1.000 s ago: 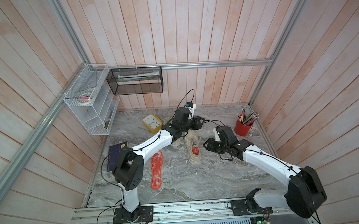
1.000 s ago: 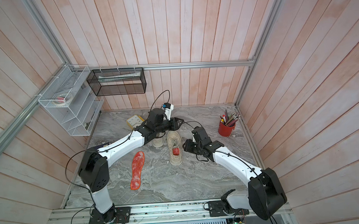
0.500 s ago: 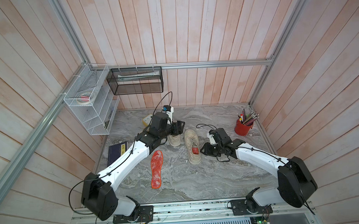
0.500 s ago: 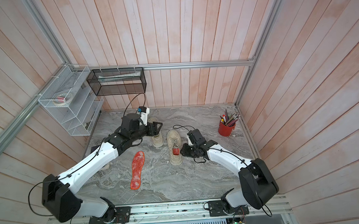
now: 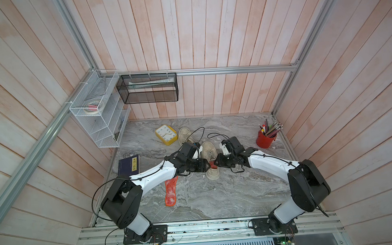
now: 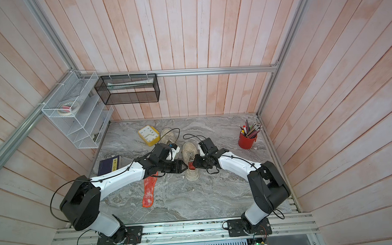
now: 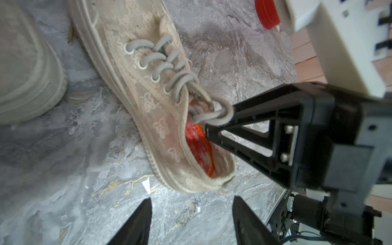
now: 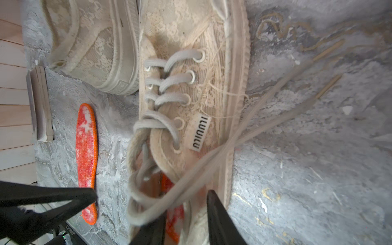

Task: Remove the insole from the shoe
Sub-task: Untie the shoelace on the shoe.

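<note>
Orange insole: one insole (image 7: 199,146) sits inside the shoe (image 5: 211,160), its heel end showing through the opening; a second orange insole (image 5: 170,192) already lies flat on the marble table (image 5: 227,194), just beside the shoe's heel.
Step in hand: reaching into the shoe's opening to get hold of the insole there, by my reading.
Right gripper (image 8: 186,220): jaws partly apart, straddling the shoe's side wall, one finger inside on the insole; whether it has pinched yet I cannot tell.
Left gripper (image 7: 191,214): jaws apart, empty, hanging just beside the shoe's heel.
Next move: probably a firm pinch on the insole's edge, then a pull up and back, the left gripper steadying the heel; loose laces (image 8: 265,118) lie across the opening and might snag.
Count: two shoes, the second shoe (image 5: 185,135) to the left of the first one's front half; two insoles; two grippers.
Other things: one yellow clock (image 5: 166,134), one blue book (image 5: 129,165), one red pencil cup (image 5: 265,140), all apart from the shoe.
</note>
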`<state>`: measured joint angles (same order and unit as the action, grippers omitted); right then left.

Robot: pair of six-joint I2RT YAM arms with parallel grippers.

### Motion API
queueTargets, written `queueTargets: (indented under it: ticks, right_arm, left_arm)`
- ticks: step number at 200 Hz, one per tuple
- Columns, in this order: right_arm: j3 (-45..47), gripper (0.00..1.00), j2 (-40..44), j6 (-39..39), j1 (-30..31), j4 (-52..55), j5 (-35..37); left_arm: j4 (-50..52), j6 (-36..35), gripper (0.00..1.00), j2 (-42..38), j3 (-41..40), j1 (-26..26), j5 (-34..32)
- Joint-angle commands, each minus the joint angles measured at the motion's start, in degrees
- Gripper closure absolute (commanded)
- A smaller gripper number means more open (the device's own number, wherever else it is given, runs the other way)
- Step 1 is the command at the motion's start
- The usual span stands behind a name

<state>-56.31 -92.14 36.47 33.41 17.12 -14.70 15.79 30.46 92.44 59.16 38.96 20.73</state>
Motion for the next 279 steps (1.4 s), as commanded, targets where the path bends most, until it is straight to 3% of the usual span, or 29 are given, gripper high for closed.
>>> queueTargets:
  ticks: [1, 46, 75, 145, 167, 191, 230, 279]
  right_arm:
    - [-2.4, 0.71, -1.65, 0.48, 0.37, -0.12, 1.78]
    - [-2.6, 0.79, -2.34, 1.76, 0.84, -0.51, 1.95]
    - [-3.0, 0.81, -2.43, 1.51, 0.87, 0.02, 2.28]
    - [-3.36, 0.85, -2.87, 1.5, 0.92, 0.02, 1.95]
    - [-3.36, 0.89, -2.36, 1.75, 0.92, 0.31, 2.9]
    - [-3.37, 0.95, -1.0, 1.94, 0.57, 2.57, 6.28]
    - [-0.83, 1.0, 1.93, 0.61, -4.53, 8.2, 10.2]
    - [0.43, 1.0, 3.09, -2.01, -8.17, 9.42, 8.82]
  left_arm:
    - [0.27, 0.81, 0.43, 3.07, 3.98, -0.18, 0.62]
    - [2.5, 0.17, 0.61, 7.71, 8.32, 0.19, -4.14]
    - [5.08, -2.02, 0.63, 9.37, 10.35, 0.39, -7.57]
    - [6.49, -4.49, 0.67, 14.98, 15.91, 1.03, -7.62]
    - [8.64, -5.81, 0.79, 17.02, 18.43, 1.2, -9.31]
    - [10.65, -7.44, 1.0, 17.47, 19.55, 1.22, -11.76]
    - [9.3, -6.14, 1.0, 12.64, 16.88, 0.98, -12.73]
    - [-0.32, 4.03, 1.0, 8.72, 7.51, 0.65, -3.62]
